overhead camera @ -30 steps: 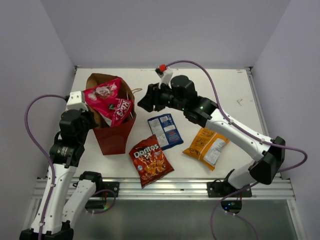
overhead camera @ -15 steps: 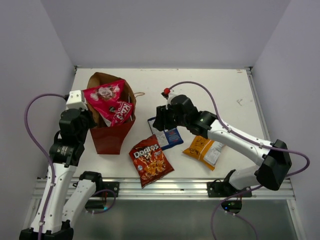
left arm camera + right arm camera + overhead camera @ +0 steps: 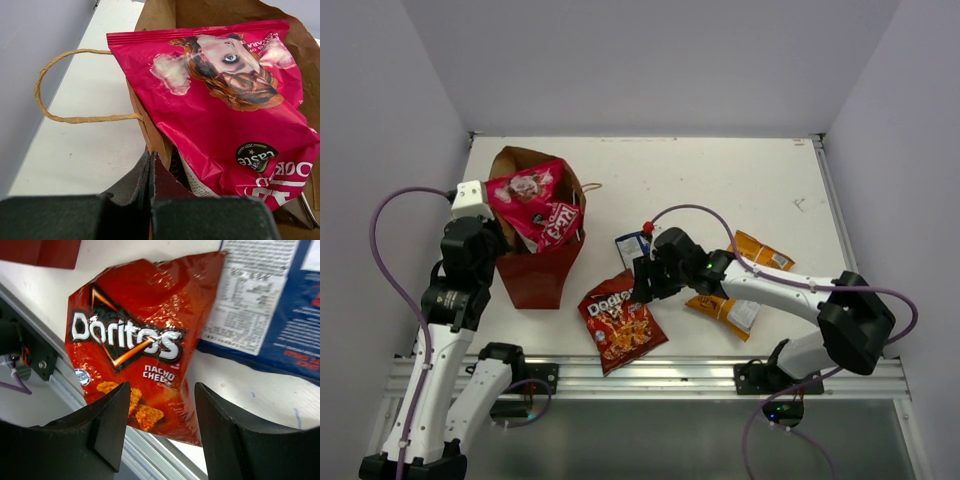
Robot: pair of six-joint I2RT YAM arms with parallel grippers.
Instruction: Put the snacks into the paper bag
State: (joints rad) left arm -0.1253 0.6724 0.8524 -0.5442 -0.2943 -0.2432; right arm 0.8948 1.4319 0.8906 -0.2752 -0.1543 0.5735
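The reddish-brown paper bag point(image 3: 542, 272) stands at the left with a pink-magenta packet point(image 3: 533, 204) sticking out of its top; this packet fills the left wrist view point(image 3: 220, 115). My left gripper point(image 3: 150, 165) is shut on the paper bag's rim point(image 3: 155, 135). My right gripper point(image 3: 642, 285) is open just above the red-orange Doritos packet point(image 3: 620, 320), which lies flat between its fingers in the right wrist view point(image 3: 135, 350). The blue-and-white packet point(image 3: 632, 243) is partly under the right arm. The orange-yellow packet point(image 3: 740, 305) lies to the right. The dark brown packet is hidden.
The bag's string handle point(image 3: 65, 95) loops out to the right. The table's front metal rail point(image 3: 650, 375) runs just below the Doritos packet. White walls close in the left, back and right sides.
My right arm has swung from beside the bag's top down and toward the front, over the blue-and-white packet to the Doritos packet. The left gripper has kept its hold on the bag.
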